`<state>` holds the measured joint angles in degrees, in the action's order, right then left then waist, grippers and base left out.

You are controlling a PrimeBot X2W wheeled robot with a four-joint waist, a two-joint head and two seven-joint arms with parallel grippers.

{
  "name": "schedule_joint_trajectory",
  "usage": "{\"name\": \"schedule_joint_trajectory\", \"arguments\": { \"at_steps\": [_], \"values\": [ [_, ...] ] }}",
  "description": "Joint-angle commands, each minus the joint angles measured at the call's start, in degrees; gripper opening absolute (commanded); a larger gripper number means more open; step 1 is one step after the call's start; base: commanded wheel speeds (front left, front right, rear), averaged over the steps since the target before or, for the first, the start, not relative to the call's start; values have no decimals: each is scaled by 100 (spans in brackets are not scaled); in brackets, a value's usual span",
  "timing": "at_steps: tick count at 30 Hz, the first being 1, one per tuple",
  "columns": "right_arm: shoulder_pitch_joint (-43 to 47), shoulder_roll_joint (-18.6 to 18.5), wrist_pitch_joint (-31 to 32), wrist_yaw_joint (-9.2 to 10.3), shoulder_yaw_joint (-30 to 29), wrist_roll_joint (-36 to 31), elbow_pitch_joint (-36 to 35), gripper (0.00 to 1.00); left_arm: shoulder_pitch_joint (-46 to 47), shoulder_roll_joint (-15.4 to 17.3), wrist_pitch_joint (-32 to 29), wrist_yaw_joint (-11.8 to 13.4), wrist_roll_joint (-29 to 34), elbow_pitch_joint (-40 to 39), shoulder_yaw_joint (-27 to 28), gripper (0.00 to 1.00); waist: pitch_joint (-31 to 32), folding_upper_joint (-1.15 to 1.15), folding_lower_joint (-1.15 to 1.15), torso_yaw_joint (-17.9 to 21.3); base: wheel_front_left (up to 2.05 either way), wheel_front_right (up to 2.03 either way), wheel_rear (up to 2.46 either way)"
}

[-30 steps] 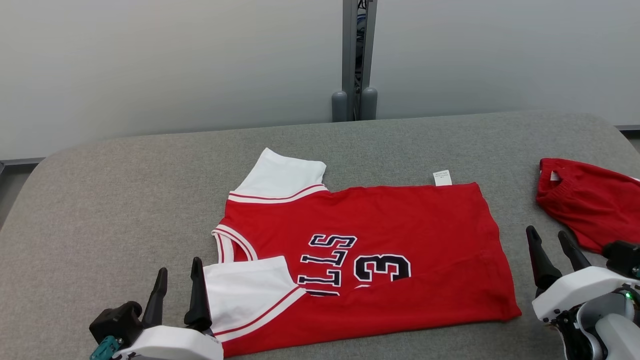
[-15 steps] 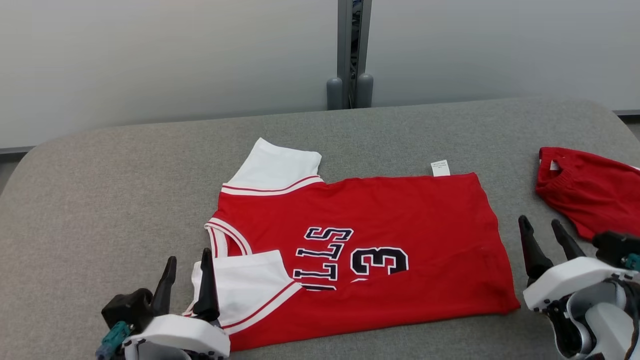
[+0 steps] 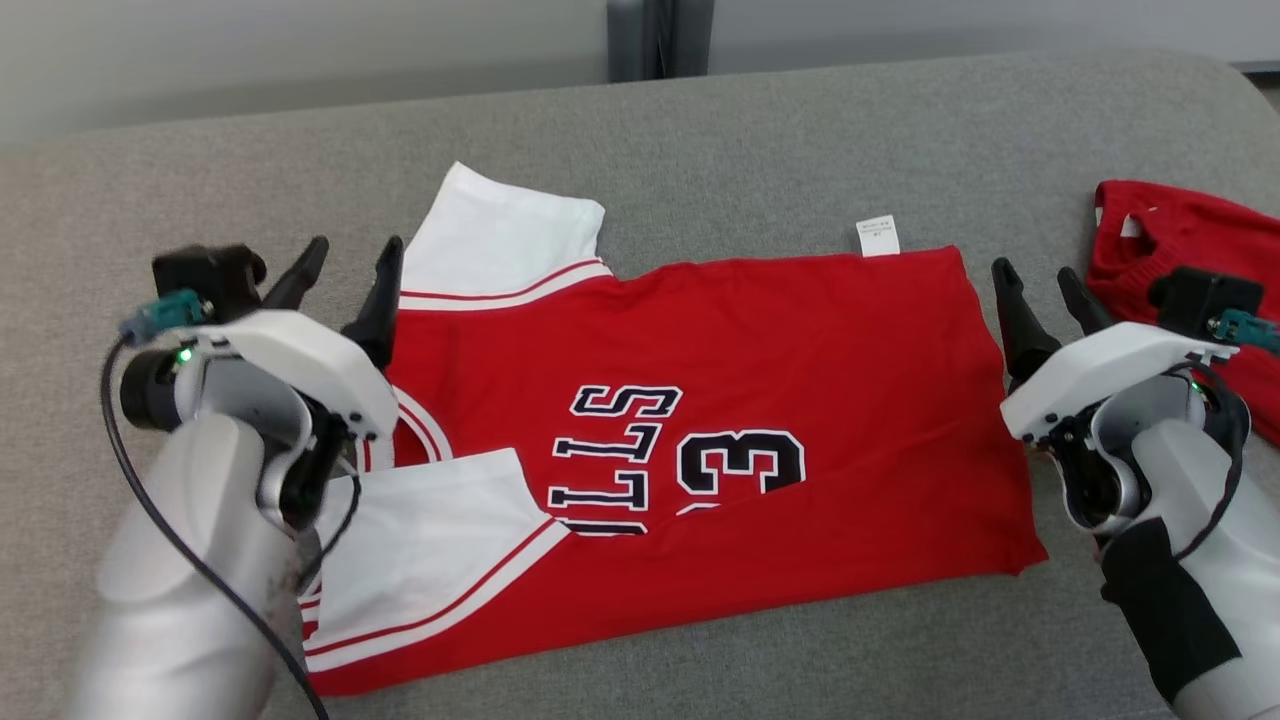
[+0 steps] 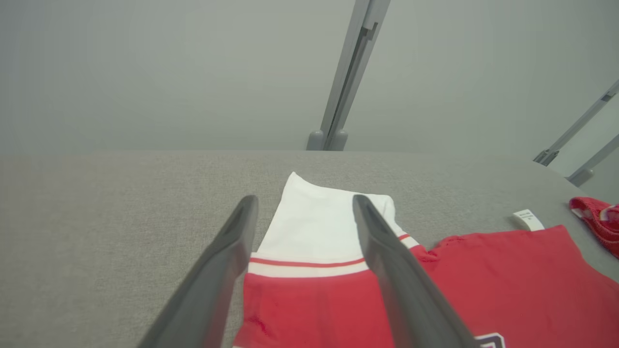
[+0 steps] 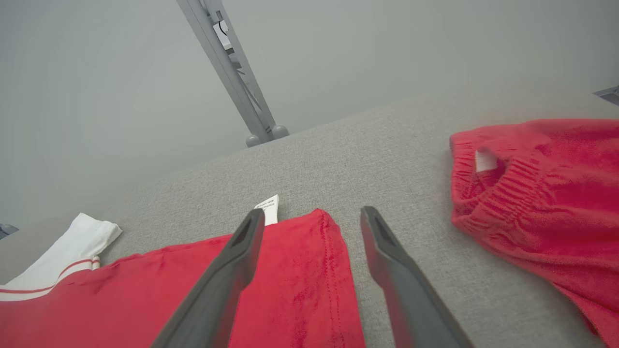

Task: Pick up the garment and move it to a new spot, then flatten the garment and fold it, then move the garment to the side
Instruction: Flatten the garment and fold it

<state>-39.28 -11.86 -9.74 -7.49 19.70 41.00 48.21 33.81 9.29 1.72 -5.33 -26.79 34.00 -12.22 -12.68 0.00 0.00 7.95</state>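
**Jersey and both claws, seen from the table's near side.** The red jersey [image 3: 700,430] lies flat on the grey padded table [image 3: 800,130], stretched between the two claws with its neck end at the left one and its hem at the right one. Its near white sleeve [image 3: 420,540] is folded in over the chest, just behind the left wrist.

The left gripper [image 3: 357,243] stands wide open and holds nothing. In the left wrist view, the far white sleeve [image 3: 500,235] lies between and just ahead of its fingers. Whether the tips touch the cloth cannot be told.

The right gripper [image 3: 1033,268] is also spread wide and empty. Its inner finger is over the hem's far corner and its outer finger over bare table (right wrist view). A small white care label [image 3: 878,236] pokes out from the jersey's far edge, just beyond that inner fingertip.

A second red garment with an elastic waistband [image 3: 1190,250] lies crumpled just outside the right gripper, apart from the jersey. A grey post [image 3: 655,35] rises behind the table, well ahead of both claws.
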Motion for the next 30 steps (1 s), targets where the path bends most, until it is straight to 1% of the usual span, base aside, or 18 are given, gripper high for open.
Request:
{"name": "schedule_joint_trajectory", "arguments": {
  "at_steps": [1,4,7,9,10,12,13,15,20,26,30],
  "values": [
    [-199,61,56,-1,14,118,101,100,327,89,-302,-78,-191,116,26,100,-314,0,0,146,0,0,0],
    [-629,133,158,-1,83,167,391,100,1034,334,-1127,-185,-468,341,-131,100,-618,0,0,237,0,0,0],
    [-1022,248,231,-1,191,221,640,100,1638,519,-1835,-216,-808,475,-313,100,-919,0,0,350,0,0,0],
    [-1278,311,310,-1,268,254,774,100,1996,747,-2196,-210,-952,423,-613,100,-1126,0,0,440,0,0,0],
    [-1278,311,310,-1,268,254,774,100,1996,747,-2196,-210,-952,423,-613,100,-1126,0,0,440,0,0,0],
    [-1481,358,360,-1,371,286,887,100,2262,909,-2492,-213,-1119,444,-851,100,-1298,0,0,514,0,0,0],
    [-1643,410,401,-1,472,328,960,100,2527,1046,-2719,-215,-1232,508,-1036,100,-1441,0,0,584,0,0,0],
    [-1770,455,447,-1,588,391,1019,100,2758,1161,-2829,-215,-1282,613,-1198,100,-1552,0,0,648,0,0,0],
    [-1956,518,509,-1,848,561,1112,100,3195,1265,-2895,-216,-1397,983,-1466,100,-1733,0,0,769,0,0,0],
    [-2067,542,585,0,1117,769,1256,100,3534,1262,-2829,-216,-1484,1427,-1772,100,-1835,0,0,847,0,0,0],
    [-2096,573,596,0,1288,919,1233,100,3668,1241,-2791,-216,-1572,1683,-1909,100,-1868,0,0,879,0,0,0]
  ]
}}
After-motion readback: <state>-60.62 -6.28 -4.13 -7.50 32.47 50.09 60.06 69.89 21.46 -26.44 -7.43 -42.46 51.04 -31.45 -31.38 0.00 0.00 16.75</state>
